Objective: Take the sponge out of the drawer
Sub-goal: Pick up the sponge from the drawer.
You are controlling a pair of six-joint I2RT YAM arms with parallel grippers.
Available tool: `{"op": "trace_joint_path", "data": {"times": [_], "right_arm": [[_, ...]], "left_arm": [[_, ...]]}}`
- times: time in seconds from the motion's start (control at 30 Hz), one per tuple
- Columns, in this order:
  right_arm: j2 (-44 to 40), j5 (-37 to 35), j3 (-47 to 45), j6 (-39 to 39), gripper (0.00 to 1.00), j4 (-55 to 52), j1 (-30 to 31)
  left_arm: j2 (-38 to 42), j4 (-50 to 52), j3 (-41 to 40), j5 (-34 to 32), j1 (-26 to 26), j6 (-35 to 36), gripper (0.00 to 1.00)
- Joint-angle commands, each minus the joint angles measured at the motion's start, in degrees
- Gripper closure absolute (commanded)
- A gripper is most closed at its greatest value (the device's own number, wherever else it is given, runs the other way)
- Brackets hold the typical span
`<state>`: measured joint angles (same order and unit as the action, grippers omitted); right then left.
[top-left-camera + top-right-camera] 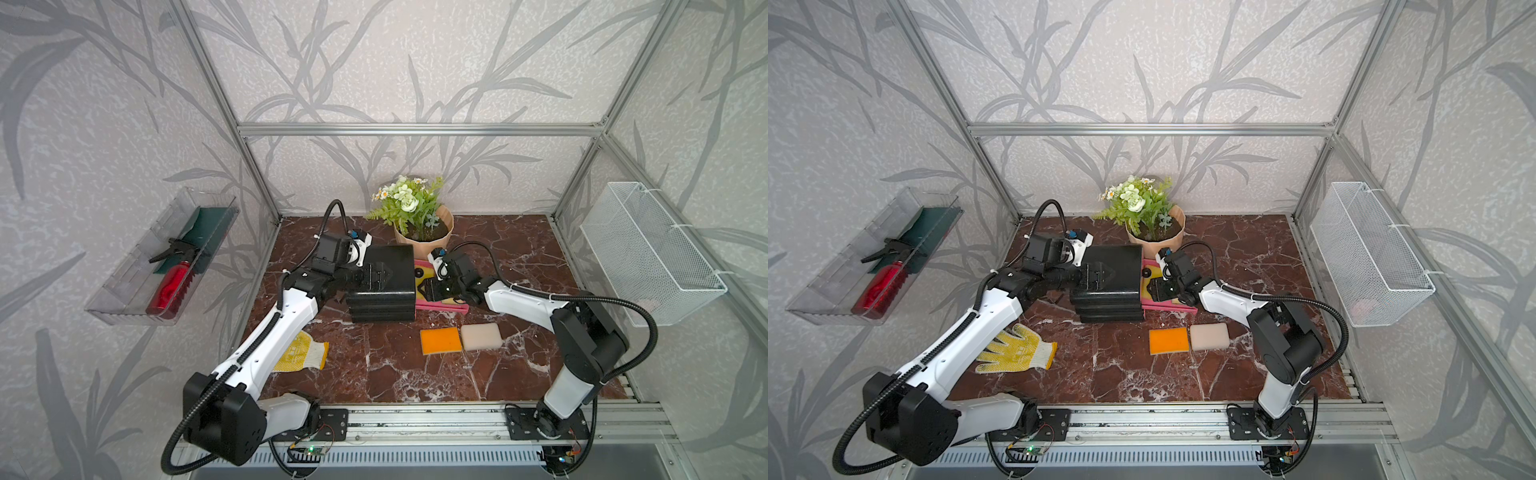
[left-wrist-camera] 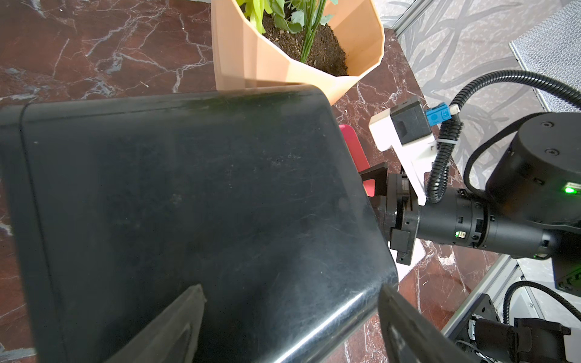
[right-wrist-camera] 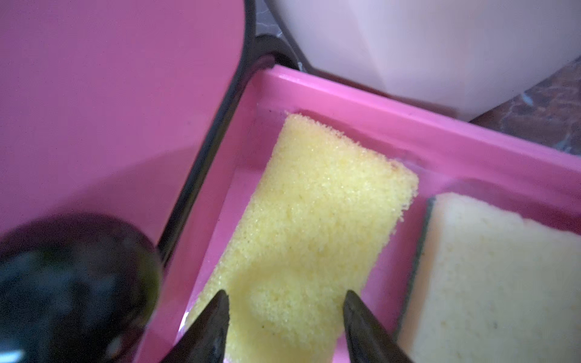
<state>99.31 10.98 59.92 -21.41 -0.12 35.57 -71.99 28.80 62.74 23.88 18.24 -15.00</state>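
Here, pink drawer [image 3: 408, 125] holds yellow sponge [image 3: 314, 204].

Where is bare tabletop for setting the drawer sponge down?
Free: dark red marble tabletop between the yellow knitted glove and orange flat sponge; also its far right corner. Crowded: around the black drawer cabinet and tan flowerpot.

I count four sponges: yellow [image 3: 314, 220], pale [image 3: 490, 276], orange [image 1: 440, 340], beige [image 1: 481, 336]; one glove [image 1: 1017, 353], one pot [image 1: 446, 228], one bottle [image 1: 168, 289], one basket [image 1: 648, 253], one cabinet [image 1: 399, 257].
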Motion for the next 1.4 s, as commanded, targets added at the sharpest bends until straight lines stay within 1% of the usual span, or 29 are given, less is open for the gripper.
{"op": "trace_joint_path", "data": {"times": [0.0,0.13,0.33,0.4,0.67,0.83,1.0,1.03,1.1,1.23,1.33,1.37], "right_arm": [[-1.19,-0.18,-1.5,0.12,0.4,0.09,0.24],[-4.38,0.79,-2.74,1.24,0.39,1.44,0.21],[-7.11,0.08,-4.5,0.97,0.38,2.09,-0.06],[-6.4,0.78,-4.23,0.28,0.38,1.46,-0.47],[-2.55,0.09,-2.53,-2.4,0.45,0.01,-0.81],[1.33,1.3,-1.48,-3.34,0.45,0.09,-0.78],[3.91,3.61,-1.82,-5.12,0.43,3.19,-0.84],[4.2,3.78,-1.98,-5.47,0.45,3.89,-0.85],[4.34,3.29,-2.24,-5.77,0.52,4.34,-0.83],[3.26,1.53,-3.28,-5.89,0.81,4.97,-0.82],[1.13,-0.08,-4.27,-5.44,0.97,5.04,-0.83],[0.11,-0.85,-4.62,-5.19,1.0,4.78,-0.77]], "left_arm": [[1.22,2.5,-1.13,0.42,-0.48,0.28,0.14],[1.24,2.48,-1.12,0.64,-0.57,0.33,0.13],[1.33,2.41,-1.22,0.68,-0.66,0.15,0.13],[1.39,2.41,-1.19,0.73,-0.6,0.09,0.13],[1.6,2.36,-1.27,0.81,-0.64,0.06,0.13],[1.89,2.41,-1.36,0.74,-0.63,0.01,0.13],[1.69,2.32,-1.39,0.94,-0.66,0.06,0.13],[1.7,2.27,-1.39,0.92,-0.67,-0.01,0.14],[1.75,2.33,-1.31,0.91,-0.71,0.0,0.14],[1.8,2.32,-1.33,0.84,-0.66,0.06,0.14],[1.78,2.22,-1.39,0.99,-0.66,-0.03,0.14],[1.83,2.2,-1.39,1.07,-0.66,-0.02,0.13]]}}
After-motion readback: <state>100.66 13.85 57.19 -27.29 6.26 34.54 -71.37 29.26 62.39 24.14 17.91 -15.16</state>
